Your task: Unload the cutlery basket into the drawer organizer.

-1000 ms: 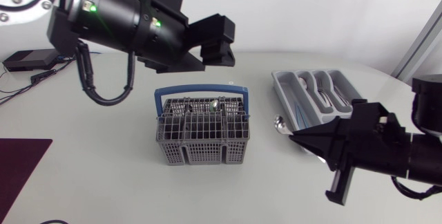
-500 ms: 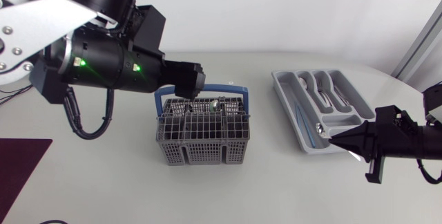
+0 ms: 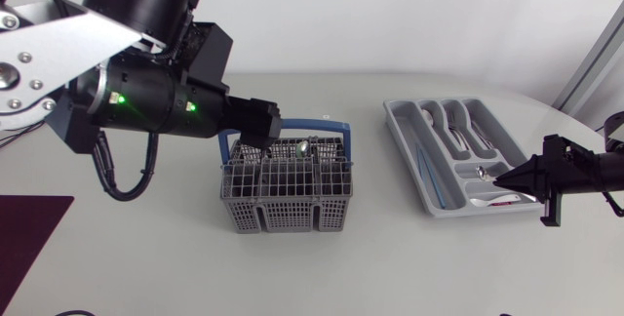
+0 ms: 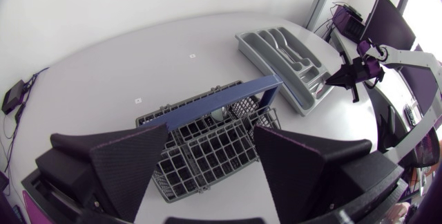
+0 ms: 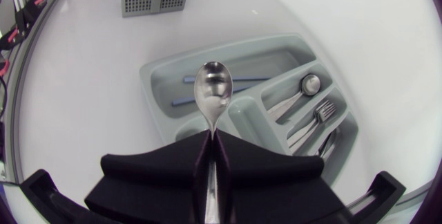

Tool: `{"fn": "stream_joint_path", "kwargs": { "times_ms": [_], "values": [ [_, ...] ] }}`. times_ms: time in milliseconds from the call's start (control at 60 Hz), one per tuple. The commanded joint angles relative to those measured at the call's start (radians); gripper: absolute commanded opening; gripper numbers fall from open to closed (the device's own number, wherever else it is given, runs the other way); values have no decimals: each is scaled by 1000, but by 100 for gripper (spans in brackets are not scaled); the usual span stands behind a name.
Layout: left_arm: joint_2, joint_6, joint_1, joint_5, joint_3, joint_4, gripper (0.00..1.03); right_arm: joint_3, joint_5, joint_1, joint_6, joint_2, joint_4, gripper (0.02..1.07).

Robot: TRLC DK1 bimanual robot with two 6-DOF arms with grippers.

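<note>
Pointing bowl-first straight ahead of the right claw (image 5: pixel 210 140), which is clamped on its handle, a shiny steel spoon (image 5: pixel 212 96) hangs over the grey plastic drawer organizer (image 5: pixel 153 79). The left claw (image 4: pixel 210 133) gapes wide, holding nothing, above the blue-handled grey mesh cutlery basket (image 4: pixel 207 151).

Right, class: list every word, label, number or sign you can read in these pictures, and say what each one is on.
No text here can be read.
The cutlery basket, the drawer organizer and the spoon in the right pincer show no print.
The left arm shows only green lights, no characters.
Two marks on the table are too small to read.
</note>
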Motion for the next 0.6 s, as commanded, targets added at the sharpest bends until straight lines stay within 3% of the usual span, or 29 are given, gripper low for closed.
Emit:
{"fn": "stream_joint_path", "kwargs": {
  "times_ms": [0, 117, 450, 500, 583],
  "values": [
    [-19, 28, 12, -11, -30, 6, 95, 31, 31, -7, -87, 51, -23, 8],
    [-28, 35, 15, -17, -47, 1, 95, 35, 103, 15, -125, 82, 0, 8],
    [-76, 69, 49, -17, -128, 3, 97, -76, 247, 85, -130, 99, 243, 9],
    [-82, 70, 51, -17, -139, 5, 97, -85, 264, 88, -130, 102, 261, 20],
    [-89, 70, 52, -17, -156, 6, 97, -108, 284, 88, -125, 108, 325, 68]
  ]
}}
